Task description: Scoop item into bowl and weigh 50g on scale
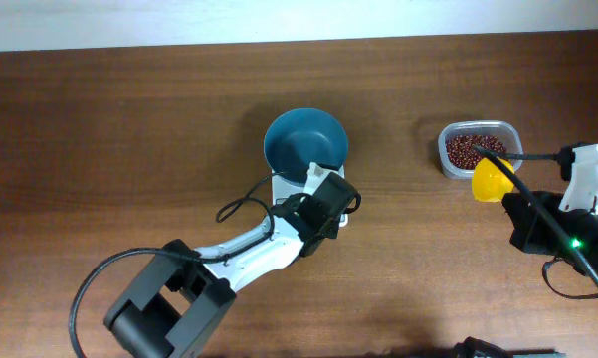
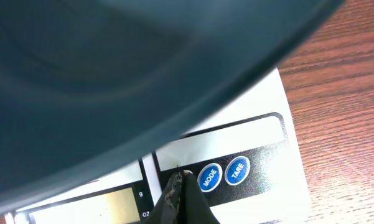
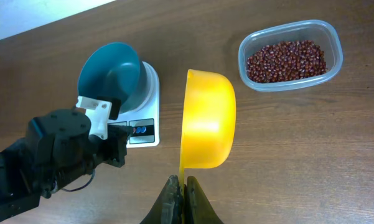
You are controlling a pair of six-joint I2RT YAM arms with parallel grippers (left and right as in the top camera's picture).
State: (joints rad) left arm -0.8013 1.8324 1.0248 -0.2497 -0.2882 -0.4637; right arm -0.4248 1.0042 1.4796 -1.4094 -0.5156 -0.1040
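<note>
My closed left gripper (image 2: 179,190) is over the scale (image 2: 261,106), at the bowl's (image 2: 112,74) five o'clock. My right gripper (image 3: 182,191) holds the scoop (image 3: 208,121).

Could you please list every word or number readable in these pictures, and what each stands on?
"MODE": left blue button of the scale.
"TARE": right blue button.
"g" (looks like "9") and "OZ": small marks beside the display.
The display itself shows no readable digits; in the other views the scale's print is too small.
</note>
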